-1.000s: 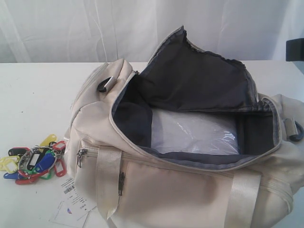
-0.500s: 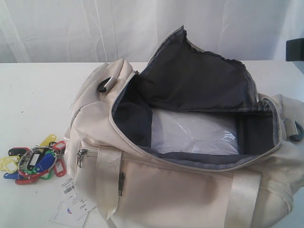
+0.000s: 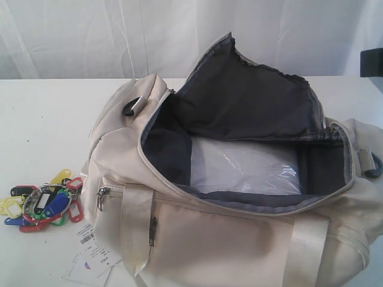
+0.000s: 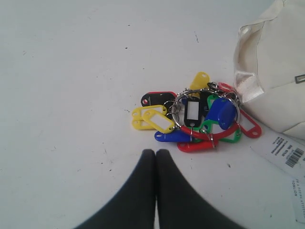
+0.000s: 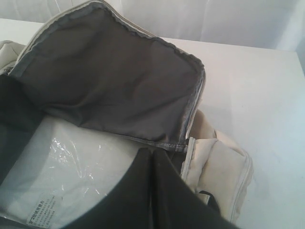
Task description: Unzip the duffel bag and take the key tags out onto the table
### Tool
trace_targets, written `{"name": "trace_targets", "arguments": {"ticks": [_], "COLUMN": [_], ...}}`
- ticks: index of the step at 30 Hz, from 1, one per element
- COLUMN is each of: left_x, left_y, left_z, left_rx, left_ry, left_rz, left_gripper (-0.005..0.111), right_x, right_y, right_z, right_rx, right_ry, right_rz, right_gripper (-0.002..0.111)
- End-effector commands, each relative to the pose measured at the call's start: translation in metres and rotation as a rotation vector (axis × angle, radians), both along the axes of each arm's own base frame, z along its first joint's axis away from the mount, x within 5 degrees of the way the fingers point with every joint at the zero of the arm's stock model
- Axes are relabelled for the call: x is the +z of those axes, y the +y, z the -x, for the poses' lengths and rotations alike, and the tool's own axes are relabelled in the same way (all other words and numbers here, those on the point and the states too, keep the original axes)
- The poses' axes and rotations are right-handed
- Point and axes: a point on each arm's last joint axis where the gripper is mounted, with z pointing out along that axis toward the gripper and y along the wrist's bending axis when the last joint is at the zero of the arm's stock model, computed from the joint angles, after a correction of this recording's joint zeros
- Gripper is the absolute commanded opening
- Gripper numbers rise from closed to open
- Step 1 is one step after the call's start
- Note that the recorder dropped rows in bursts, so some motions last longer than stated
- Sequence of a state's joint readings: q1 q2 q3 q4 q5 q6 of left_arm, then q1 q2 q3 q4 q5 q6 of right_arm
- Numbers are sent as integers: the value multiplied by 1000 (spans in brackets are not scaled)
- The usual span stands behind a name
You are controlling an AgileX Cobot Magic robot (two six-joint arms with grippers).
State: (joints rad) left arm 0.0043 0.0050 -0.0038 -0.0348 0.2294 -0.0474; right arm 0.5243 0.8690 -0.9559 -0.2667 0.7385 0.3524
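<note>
The job looks done to me. The bag (image 3: 239, 239) is zipped open, its big flap (image 3: 239, 95) stands up, and I can see the dark inside. The key tags (image 4: 190, 117) are out and lie in a heap on the table (image 3: 42, 119), just beside the end of the bag. My left gripper (image 4: 155, 153) hangs over the table near the tags, its jaws pressed together and holding nothing. My right gripper (image 5: 151, 153) is over the bag's open mouth, jaws pressed together too, and empty. I think nothing is left but to pull away. Now I count: one bag, one bunch of tags, one white paper tag (image 3: 90, 258) beside the bag, and one clear plastic pack (image 3: 245, 164) inside the bag. In the bunch I count three yellow tags and two blue. The red, green and black ones lie over each other, so I cannot count them.
</note>
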Motion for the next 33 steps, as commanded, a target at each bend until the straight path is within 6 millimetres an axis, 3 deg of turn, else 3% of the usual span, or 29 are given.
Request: {"name": "trace_targets", "arguments": {"ticks": [1,19,25,33], "left_x": [-1,-1,-1,-1], "left_y": [0,0,0,0], "left_z": [0,0,0,0], "left_rx": [-5,-5,-5,-5], "left_ry": [2,2,2,2], "left_rz": [2,2,2,2], "left_gripper": [0,0,0,0], "right_x": [0,1,15,36], "right_y": [-1,-1,-14,-47], "right_z": [0,2,24,68], "right_rx": [-4,0,-3,-77], "right_ry": [-2,-8,-87,-255], "right_rz": [-5,-11,-56,-140], "right_gripper": [0,0,0,0]}}
